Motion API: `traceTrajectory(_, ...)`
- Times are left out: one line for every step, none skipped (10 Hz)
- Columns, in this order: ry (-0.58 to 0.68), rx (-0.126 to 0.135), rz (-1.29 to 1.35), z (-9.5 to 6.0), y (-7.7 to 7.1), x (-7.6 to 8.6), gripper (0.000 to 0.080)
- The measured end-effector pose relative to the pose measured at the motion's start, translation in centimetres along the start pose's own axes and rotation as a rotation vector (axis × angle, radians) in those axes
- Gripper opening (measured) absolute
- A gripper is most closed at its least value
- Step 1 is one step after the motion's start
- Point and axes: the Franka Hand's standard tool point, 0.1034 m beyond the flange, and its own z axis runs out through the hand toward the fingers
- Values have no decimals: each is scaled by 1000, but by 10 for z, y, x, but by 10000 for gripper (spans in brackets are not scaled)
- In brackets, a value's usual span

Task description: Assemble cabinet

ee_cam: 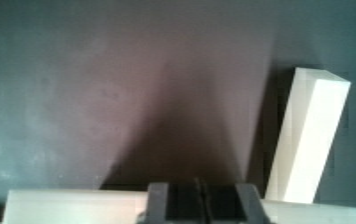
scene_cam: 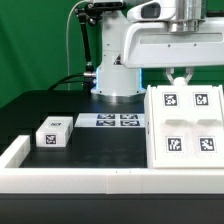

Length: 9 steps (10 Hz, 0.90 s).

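The cabinet (scene_cam: 185, 128) is a large white box with several black-and-white tags on its upper face, at the exterior view's right. My gripper (scene_cam: 180, 77) hangs just over the cabinet's far edge; I cannot tell if it touches. In the wrist view the gripper (ee_cam: 205, 203) has its dark fingers (ee_cam: 171, 203) pressed together with nothing between them. A white surface (ee_cam: 65, 206) lies beside the fingers, probably the cabinet's edge. A small tagged white drawer block (scene_cam: 52, 132) lies on the black table at the exterior view's left, far from the gripper.
The marker board (scene_cam: 115, 120) lies flat between the block and the cabinet. A long low white rail (scene_cam: 95, 180) runs along the table's front and left edges. A long white bar (ee_cam: 308, 130) shows on the dark table in the wrist view. The robot base (scene_cam: 118, 75) stands behind.
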Motion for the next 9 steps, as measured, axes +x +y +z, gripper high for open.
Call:
traceTrajectory(-27,4,2,-8,0,7,2)
traceTrajectory(-62,5,4,-13,2,20,2)
traceTrajectory(-53,3,3,-10,2,18,2)
traceTrajectory(-58,3,3,-8,2,16,2)
traceTrajectory(-58,3,4,-9,2,16,2)
traceTrajectory(-71,4,3,-12,5,19,2)
traceTrajectory(-84,7,8,-19,7,26,2)
traceTrajectory(-110,10,10,-24,8,30,2)
traceTrajectory(-142,12,9,-26,7,34,2)
